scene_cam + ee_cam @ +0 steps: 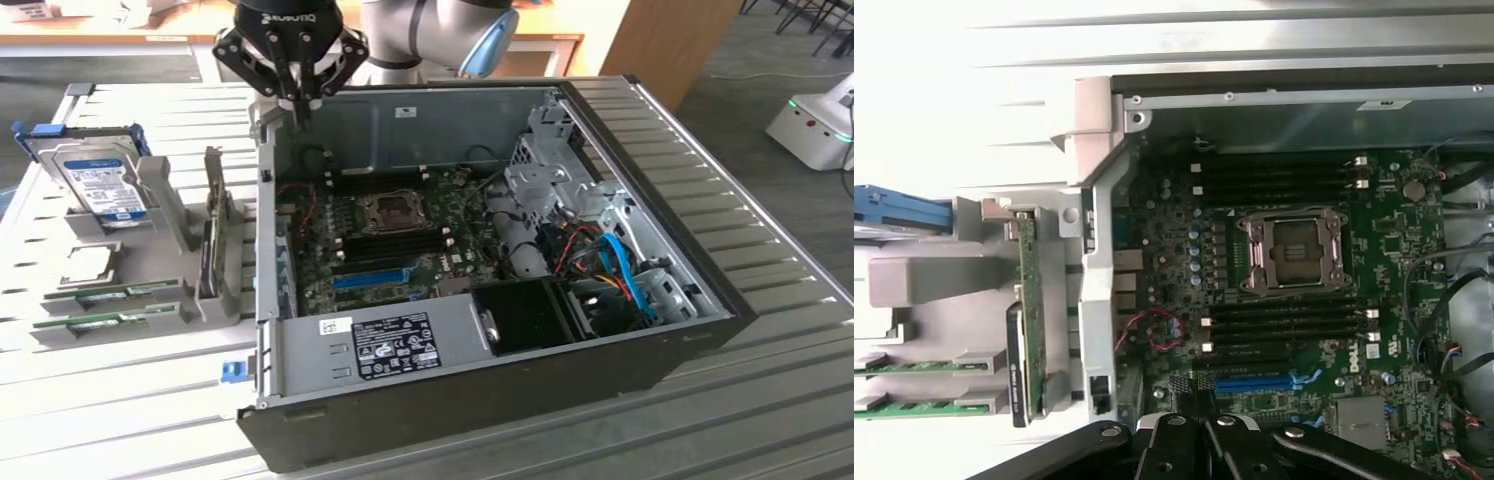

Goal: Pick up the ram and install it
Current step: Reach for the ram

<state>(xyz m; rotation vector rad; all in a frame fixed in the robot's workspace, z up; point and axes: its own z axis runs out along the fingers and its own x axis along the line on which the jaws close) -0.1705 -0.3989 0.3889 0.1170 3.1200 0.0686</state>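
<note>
1. Currently the gripper [303,105] [1191,425] hangs over the far corner of the open computer case [534,395] on the exterior view's left. Its fingers are pressed together with nothing between them. The lettering on its body reads ROBOTIQ.
2. The ram [118,293] [924,362] sits in a low slot of the grey holder [160,195] [924,275]. It is outside the case on the exterior view's left, well apart from the gripper. Any print on it is too small to read.
3. A second ram stick [100,322] [924,405] sits just beside the first in the same holder.
4. The hard drive [104,185] stands in the holder farther from the case. Its label is blue and white, and the text is not legible.
5. An upright green card [214,230] [1030,300] stands in the holder slot nearest the case wall.
6. Inside the case, the motherboard [441,250] [1174,260] has DELL printed in white near the blue slot [371,277] [1254,383]. Black memory slots [1284,325] run on both sides of the CPU socket [396,208] [1294,250].
7. A white label [400,345] is on the metal bar across the case's near side. It carries small print and marks that are unreadable.
</note>
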